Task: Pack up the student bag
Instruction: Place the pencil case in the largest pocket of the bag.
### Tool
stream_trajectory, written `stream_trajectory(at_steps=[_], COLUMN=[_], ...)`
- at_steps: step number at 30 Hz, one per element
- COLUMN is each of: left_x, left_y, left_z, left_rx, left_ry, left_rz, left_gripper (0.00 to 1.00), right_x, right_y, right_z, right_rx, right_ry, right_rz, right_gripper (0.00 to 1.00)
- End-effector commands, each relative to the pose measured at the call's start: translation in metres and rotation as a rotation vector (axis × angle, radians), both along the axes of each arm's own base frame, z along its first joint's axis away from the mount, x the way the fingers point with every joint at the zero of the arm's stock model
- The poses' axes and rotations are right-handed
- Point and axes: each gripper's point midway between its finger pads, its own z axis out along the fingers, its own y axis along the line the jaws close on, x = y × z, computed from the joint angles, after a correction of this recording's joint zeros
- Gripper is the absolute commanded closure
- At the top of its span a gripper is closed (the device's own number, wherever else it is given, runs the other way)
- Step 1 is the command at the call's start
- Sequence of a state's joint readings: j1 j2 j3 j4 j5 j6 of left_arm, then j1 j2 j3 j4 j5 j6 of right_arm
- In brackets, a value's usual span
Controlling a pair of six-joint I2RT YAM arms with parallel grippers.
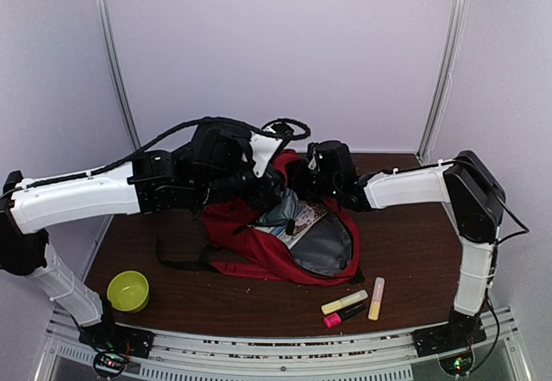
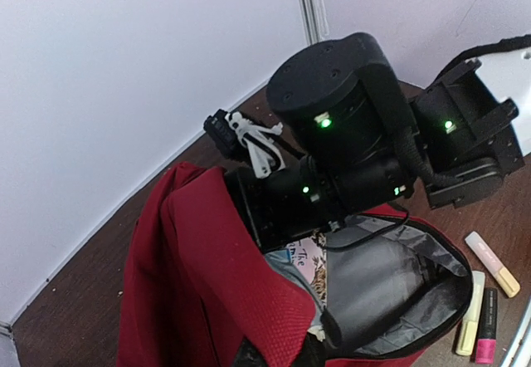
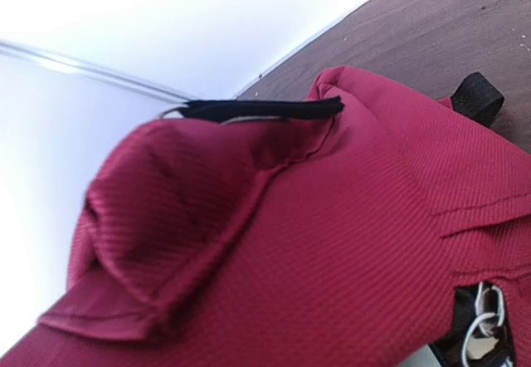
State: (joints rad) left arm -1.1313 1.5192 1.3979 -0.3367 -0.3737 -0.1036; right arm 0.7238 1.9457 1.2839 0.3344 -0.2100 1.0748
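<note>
Gaping student bag (image 1: 248, 256) holds patterned book (image 1: 304, 220); left pincer (image 1: 272, 193), right pincer (image 1: 300, 183) both clamped on rim.

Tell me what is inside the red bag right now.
Through the bag's open mouth: grey lining and a printed cover with lettering. Anything deeper is hidden by the bag's red wall and by the left arm and right arm over the opening.
</note>
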Motion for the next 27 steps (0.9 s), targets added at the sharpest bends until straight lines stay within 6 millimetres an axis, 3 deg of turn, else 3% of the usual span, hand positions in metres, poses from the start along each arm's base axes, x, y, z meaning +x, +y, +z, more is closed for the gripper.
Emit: stream_trajectory(at_steps=[1,5,9,13,17,20,24,27], left_x=[-0.008,-0.011,-0.013,-0.005,0.005,0.01,0.016,0.018], left_y=[-0.03,-0.034,-0.031,-0.018,0.004,0.018,0.029,0.032], left_z=[0.045,0.054,0.058,0.056,0.05,0.046,0.037,0.031], left_rx=[-0.165,-0.2,-0.229,-0.241,-0.242,-0.244,-0.22,-0.203], left_ry=[-0.031,-0.033,-0.022,-0.006,0.019,0.019,0.023,0.026], left_rz=[-0.101,-0.126,-0.132,-0.076,0.002,0.044,0.087,0.102], left_gripper=[1.0,1.0,1.0,1.0,1.0,1.0,1.0,1.0], right_x=[0.014,0.007,0.015,0.012,-0.01,-0.035,-0.069,-0.092], right_y=[0.012,0.015,0.011,0.023,0.016,0.008,-0.016,-0.045], right_z=[0.051,0.046,0.052,0.058,0.038,0.027,0.027,0.041], right_rx=[0.177,0.169,0.196,0.187,0.029,-0.086,-0.239,-0.362], right_ry=[-0.117,-0.14,-0.168,-0.161,-0.133,-0.136,-0.181,-0.253], right_rz=[-0.134,-0.187,-0.252,-0.202,-0.118,-0.01,0.102,0.146], right_gripper=[0.97,0.96,0.94,0.72,0.47,0.38,0.35,0.34])
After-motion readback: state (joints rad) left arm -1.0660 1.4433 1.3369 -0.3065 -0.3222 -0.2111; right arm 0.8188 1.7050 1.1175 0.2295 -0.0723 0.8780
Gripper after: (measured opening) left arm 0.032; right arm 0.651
